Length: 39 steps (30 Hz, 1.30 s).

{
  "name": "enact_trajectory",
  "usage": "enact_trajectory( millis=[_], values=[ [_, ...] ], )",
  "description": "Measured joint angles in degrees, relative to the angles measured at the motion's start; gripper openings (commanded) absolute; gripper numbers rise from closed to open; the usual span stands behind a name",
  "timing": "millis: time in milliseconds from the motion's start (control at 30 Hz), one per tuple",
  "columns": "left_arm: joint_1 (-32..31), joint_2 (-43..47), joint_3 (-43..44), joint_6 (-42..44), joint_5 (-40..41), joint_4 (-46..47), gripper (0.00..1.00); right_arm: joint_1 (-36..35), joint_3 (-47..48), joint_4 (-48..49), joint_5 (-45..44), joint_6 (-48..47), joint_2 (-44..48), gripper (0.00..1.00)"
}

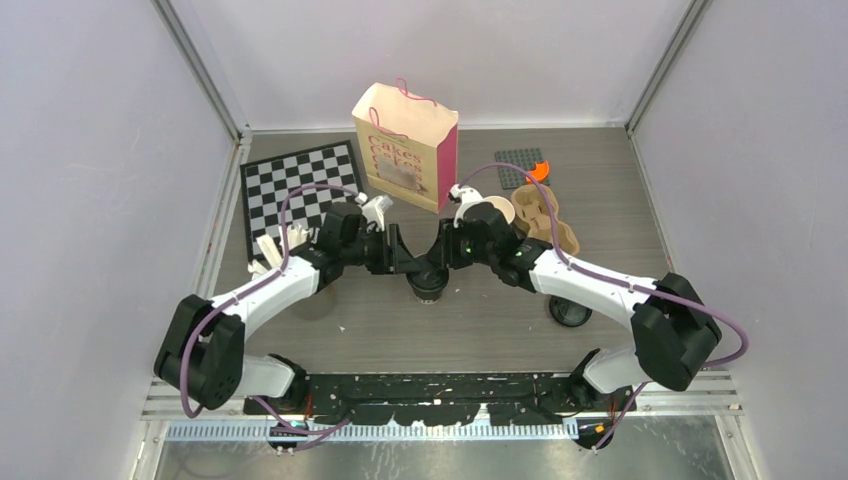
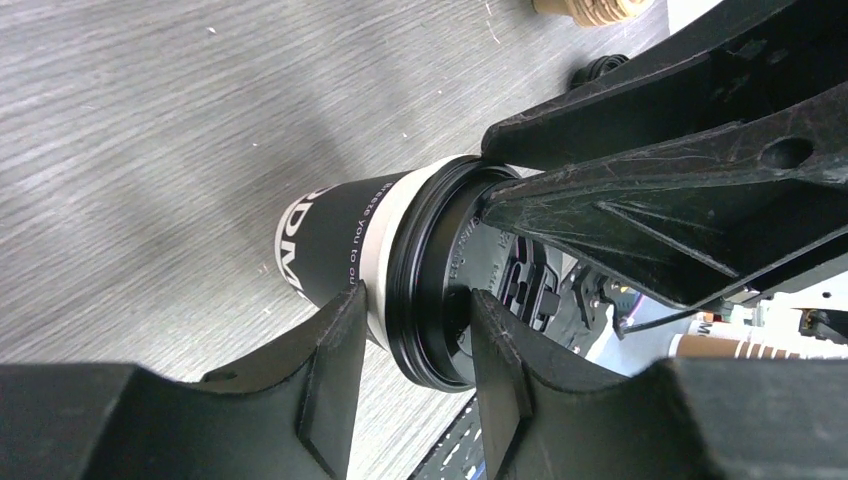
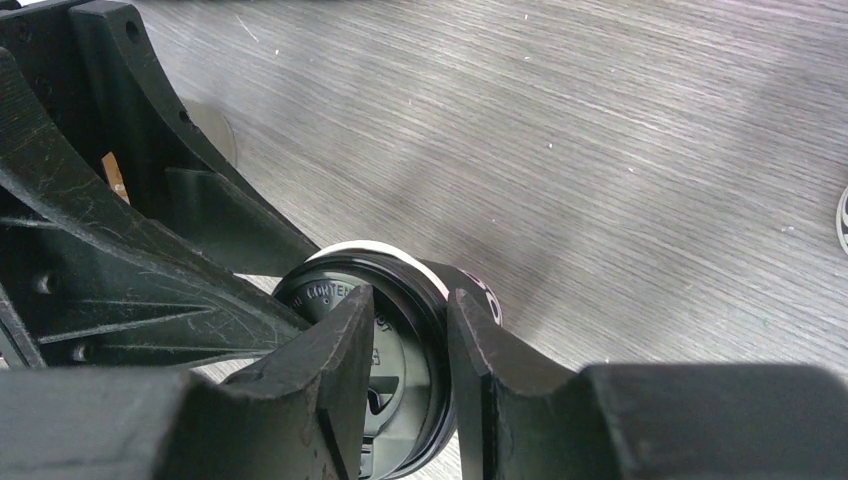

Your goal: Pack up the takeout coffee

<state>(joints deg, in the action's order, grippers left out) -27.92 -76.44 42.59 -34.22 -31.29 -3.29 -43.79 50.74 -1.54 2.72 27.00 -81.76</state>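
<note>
A coffee cup with a black sleeve and its black lid on stands at the table's middle. My left gripper is shut on its rim, one finger on the white band and one on the lid top. My right gripper grips the opposite side of the rim, one finger on the lid and one outside on the sleeve. A second cup, open with a white inside, stands by the carrier. A loose black lid lies to the right.
A paper bag marked "Cakes" stands open at the back centre. The brown cup carrier is behind my right arm. A checkerboard lies at the back left, with white sticks in front of it. A grey plate lies at the back right.
</note>
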Motion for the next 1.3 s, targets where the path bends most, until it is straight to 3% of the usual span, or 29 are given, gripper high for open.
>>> enact_trajectory(
  millis=[300, 467, 633, 867, 967, 1300],
  values=[
    [-3.2, 1.6, -2.8, -7.1, 0.4, 3.2, 0.36, 0.3, -0.2, -4.9, 1.0, -4.5, 3.2, 0.34],
    [-5.3, 1.8, -2.9, -9.6, 1.6, 3.4, 0.31, 0.4, -0.2, -6.3, 1.5, -7.1, 3.4, 0.40],
    [-6.3, 2.8, -3.3, -10.6, 3.1, 3.5, 0.47, 0.4, -0.2, -6.4, 1.7, -8.8, 3.5, 0.40],
    [-6.9, 4.1, -3.3, -9.0, 4.5, 2.8, 0.48, 0.4, -0.2, -7.1, 1.6, -9.9, 3.8, 0.28],
    [-6.9, 4.5, -2.9, -8.1, 5.2, 1.5, 0.39, 0.4, -0.2, -7.7, 1.4, -10.4, 4.5, 0.26],
    [-7.0, 4.5, 0.4, -3.9, 6.9, -4.5, 0.34, 0.4, 0.0, -11.4, 0.1, -10.3, 7.3, 0.37]
  ],
)
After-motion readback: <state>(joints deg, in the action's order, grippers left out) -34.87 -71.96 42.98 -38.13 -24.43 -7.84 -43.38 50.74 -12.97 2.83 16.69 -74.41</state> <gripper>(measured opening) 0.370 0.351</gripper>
